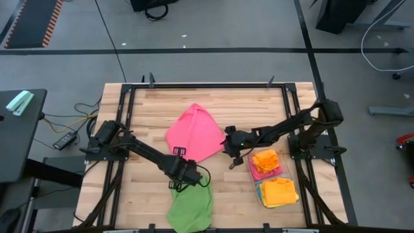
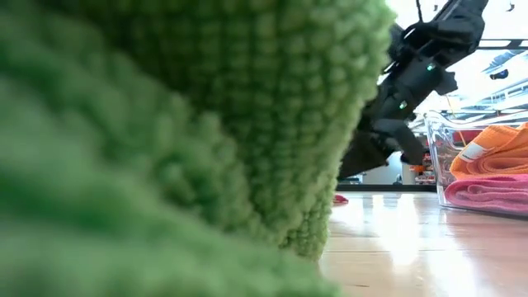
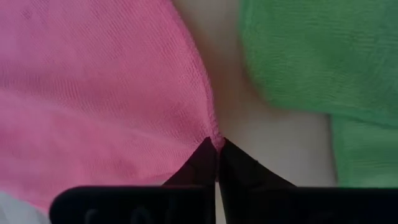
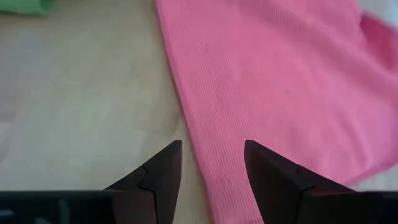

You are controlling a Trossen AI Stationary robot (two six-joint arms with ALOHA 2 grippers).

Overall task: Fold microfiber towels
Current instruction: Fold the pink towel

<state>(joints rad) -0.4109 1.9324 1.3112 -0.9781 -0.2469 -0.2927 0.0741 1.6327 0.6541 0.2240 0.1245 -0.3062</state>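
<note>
On the table, folded towels fill the bin. Left gripper pinches the pink towel's corner; right gripper hovers spread. Pink and green towel need folding.

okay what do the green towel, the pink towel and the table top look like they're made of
Green towel: soft looped pile, like microfiber terry; the low view shows nubby tufts close up.
Pink towel: finer, flatter knit cloth with a matte look and a faint ribbed weave, probably microfiber too.
Table top: pale wood planks, apparently sealed, since the low view shows a glossy reflection.
</note>
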